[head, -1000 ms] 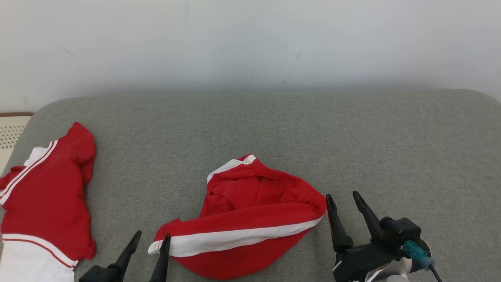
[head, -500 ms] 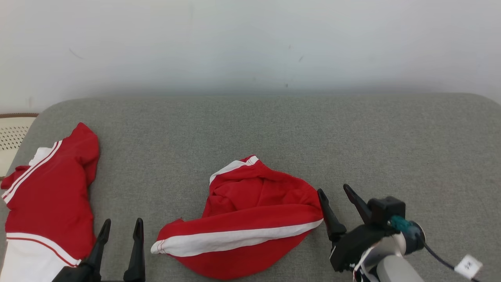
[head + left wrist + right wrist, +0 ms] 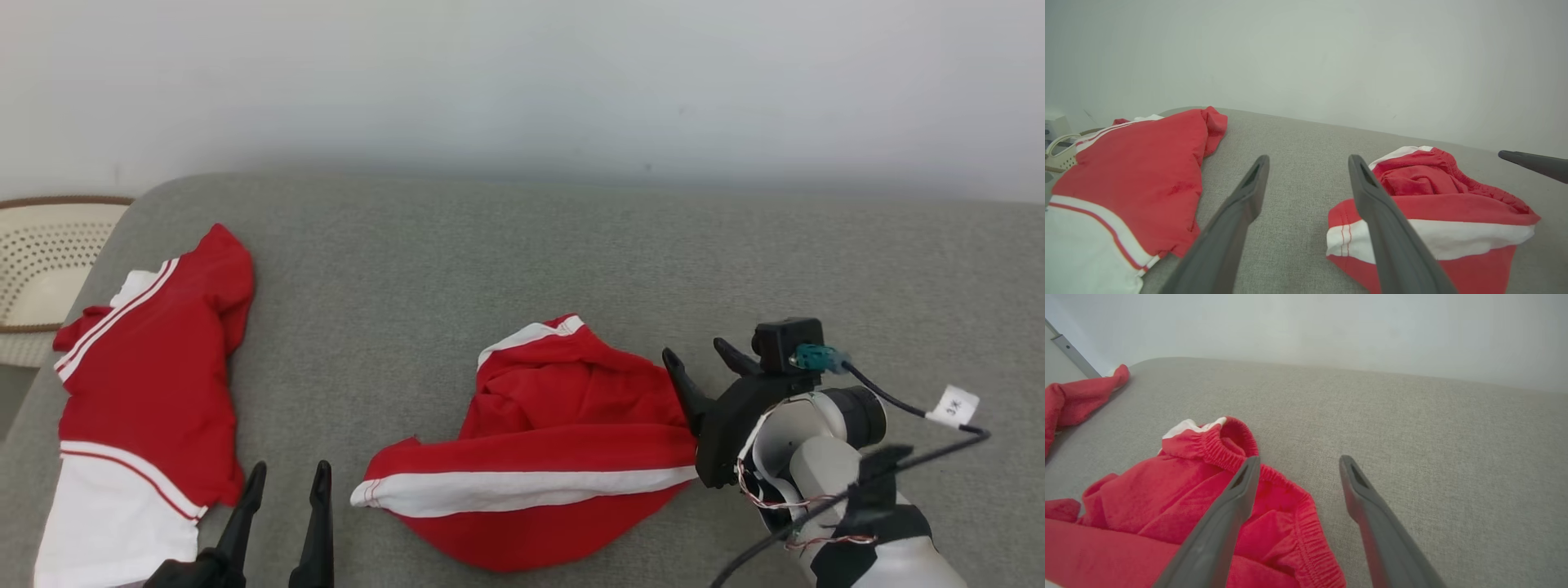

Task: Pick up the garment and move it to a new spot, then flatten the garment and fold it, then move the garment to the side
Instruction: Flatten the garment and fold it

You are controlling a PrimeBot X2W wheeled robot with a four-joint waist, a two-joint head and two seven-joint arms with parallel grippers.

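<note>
The garment, red with a white stripe and an elastic waistband, lies crumpled in the middle of the grey cushion. My right gripper stands open at its right edge, empty. In the right wrist view that gripper has its left finger over the garment's waistband and its right finger over bare cushion. Near the front edge my left gripper is open and empty, just left of the garment's striped corner. The left wrist view shows this gripper above bare cushion, the garment to its right.
A second red and white garment lies flat at the cushion's left end, also seen in the left wrist view. A pale perforated basket stands beyond the left edge. A white wall runs behind. Bare cushion stretches across the back and right.
The head camera has turned, shifting the picture right. My right gripper has gone forward and closed in on the garment's right edge. My left gripper has drawn left, off the striped corner.
</note>
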